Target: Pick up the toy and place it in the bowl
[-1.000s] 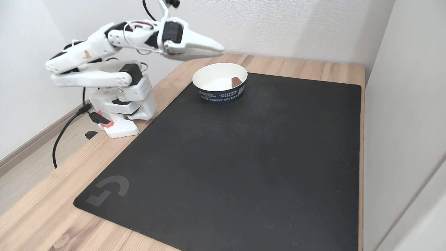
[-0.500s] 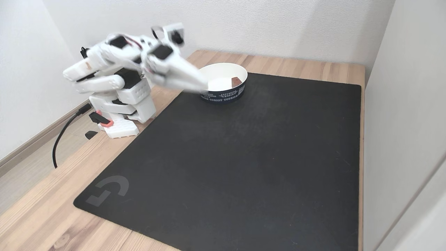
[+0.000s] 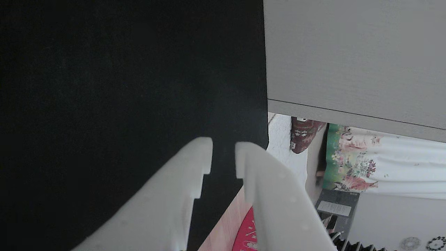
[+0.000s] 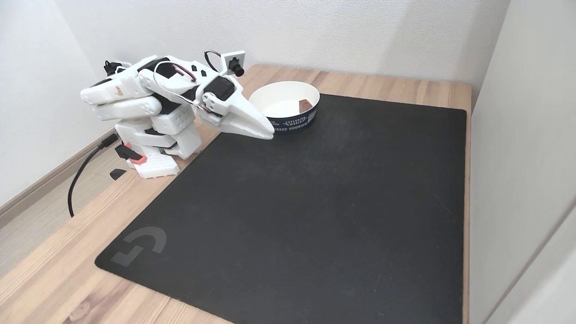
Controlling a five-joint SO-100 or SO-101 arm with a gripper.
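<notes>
The toy (image 4: 305, 105), a small dull-red block, lies inside the white bowl (image 4: 288, 123) with the dark printed band, at the back of the black mat (image 4: 315, 202) in the fixed view. My white gripper (image 4: 270, 134) points mostly to the right, tilted slightly down, just left of and in front of the bowl, low over the mat's edge, with the arm folded back. In the other view the gripper (image 3: 223, 153) hangs over the mat (image 3: 104, 69). Its fingertips (image 3: 202, 153) are nearly together, with a slim gap and nothing between them.
The arm's base (image 4: 153, 148) stands on the wooden table (image 4: 54, 274) left of the mat, with a black cable (image 4: 81, 175) trailing off. A grey panel (image 4: 517, 135) walls the right side. In the other view a red printed item (image 3: 248, 233) lies beyond the table edge.
The gripper has swung down and back from above the bowl's left rim to a low folded pose beside the bowl. The toy stays in the bowl.
</notes>
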